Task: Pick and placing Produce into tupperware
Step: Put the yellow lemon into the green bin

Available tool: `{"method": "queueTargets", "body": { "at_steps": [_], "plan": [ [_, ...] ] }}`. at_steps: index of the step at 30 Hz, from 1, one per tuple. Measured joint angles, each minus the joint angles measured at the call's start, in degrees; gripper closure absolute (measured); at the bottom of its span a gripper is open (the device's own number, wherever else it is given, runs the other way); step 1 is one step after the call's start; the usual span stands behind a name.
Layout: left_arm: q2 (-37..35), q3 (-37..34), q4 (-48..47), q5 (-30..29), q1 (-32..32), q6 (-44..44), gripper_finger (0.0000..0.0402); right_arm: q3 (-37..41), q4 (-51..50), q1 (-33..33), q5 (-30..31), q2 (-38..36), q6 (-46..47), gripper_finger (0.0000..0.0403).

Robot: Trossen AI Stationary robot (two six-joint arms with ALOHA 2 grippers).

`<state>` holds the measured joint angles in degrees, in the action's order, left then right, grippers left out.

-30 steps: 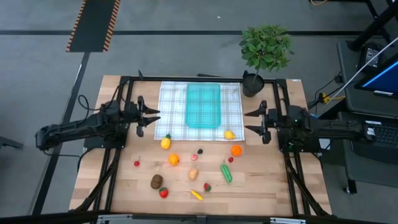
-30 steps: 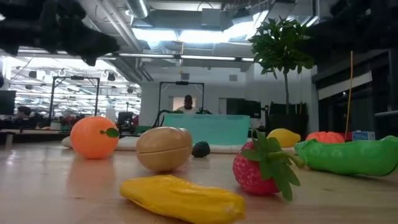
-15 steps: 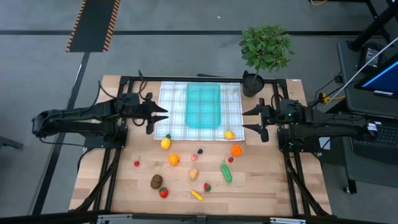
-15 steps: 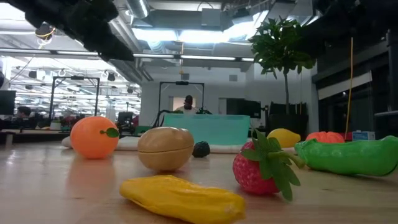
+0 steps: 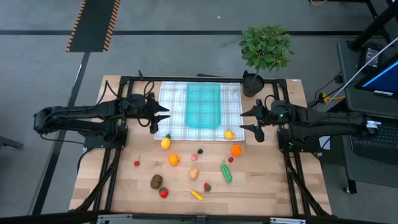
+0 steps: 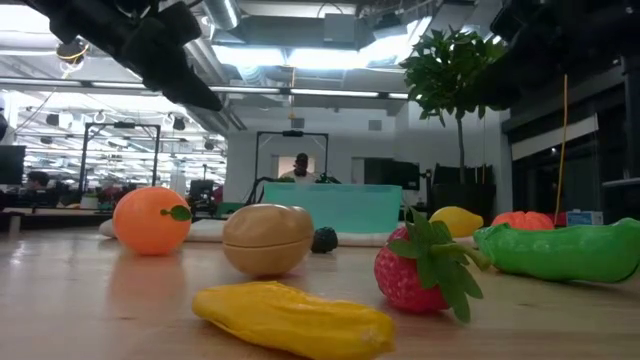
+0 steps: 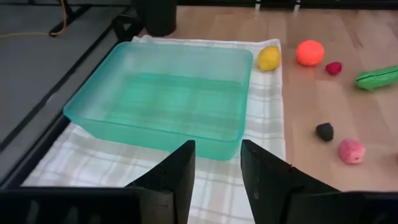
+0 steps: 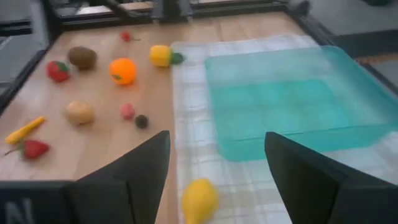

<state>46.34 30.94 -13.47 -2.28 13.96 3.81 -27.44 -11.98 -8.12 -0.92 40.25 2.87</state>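
Observation:
The teal tupperware (image 5: 204, 106) (image 7: 168, 93) (image 8: 292, 99) sits by its base on the checked cloth (image 5: 171, 112). The produce lies scattered on the wood toward the near edge. A lemon (image 5: 229, 134) (image 8: 198, 199) rests on the cloth's near right corner, an orange (image 5: 236, 150) is beside it, and a yellow fruit (image 5: 165, 143) sits off the near left corner. My left gripper (image 5: 164, 117) (image 7: 217, 162) hovers open at the cloth's left edge. My right gripper (image 5: 242, 120) (image 8: 217, 155) hovers open at the cloth's right edge, above the lemon.
A potted plant (image 5: 266, 46) stands at the table's far right corner. Black frame rails (image 5: 112, 168) run along both sides of the table. More pieces lie near the front: another orange (image 5: 174, 159), a potato (image 5: 193, 173), a kiwi (image 5: 157, 181), a cucumber (image 5: 226, 172) and a strawberry (image 6: 420, 268).
Both arms have reached inward toward the tupperware. My left gripper moved toward the table's right, up to the cloth's left edge, and my right gripper shifted slightly toward the table's left. No produce has moved.

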Motion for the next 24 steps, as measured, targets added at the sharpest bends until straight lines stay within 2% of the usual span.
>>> {"method": "queueTargets", "body": {
  "at_steps": [3, 12, 18, 24],
  "plan": [
    [0.6, 0.0, -0.03, -0.82, -1.1, 1.56, 0.028, 0.0, -0.7, -0.02, 2.04, 2.25, -0.29, 0.014],
    [3.31, 0.0, -0.02, -1.8, -5.24, 2.6, 0.028, 0.0, -0.76, 2.7, 0.82, 9.41, -0.04, 0.014],
    [3.59, 0.0, 0.13, -3.2, -6.64, 2.54, 0.028, 0.02, -0.68, 6.04, 0.89, 12.31, 6.0, 0.014],
    [3.59, 0.0, 0.04, -5.7, -7.33, 2.53, 0.028, 0.02, -0.22, 8.32, 1.84, 15.68, 7.45, 0.014]
  ]
}}
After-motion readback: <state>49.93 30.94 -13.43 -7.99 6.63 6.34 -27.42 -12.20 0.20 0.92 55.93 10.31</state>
